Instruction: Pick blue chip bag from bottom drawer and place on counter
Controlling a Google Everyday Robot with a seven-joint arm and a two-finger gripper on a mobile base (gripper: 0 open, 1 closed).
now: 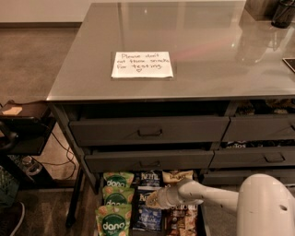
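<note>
The bottom drawer (201, 224) is pulled open and packed with snack bags. Dark blue chip bags lie in its middle column: one with white lettering at the back (150, 177) and another nearer the front (146, 217). My gripper (153, 201), at the end of the white arm (216, 198), reaches in from the right. It sits low over the middle column, between those two blue bags, and hides part of them. The grey glossy counter (216, 50) above carries a white handwritten note (142, 64).
Green "dang" bags (114, 203) fill the drawer's left column, and tan and brown bags (180, 220) the right. Two upper drawers (150, 131) stick out slightly above. A dark side table (23, 124) with cables stands at the left. Dark objects (282, 14) sit at the counter's far right.
</note>
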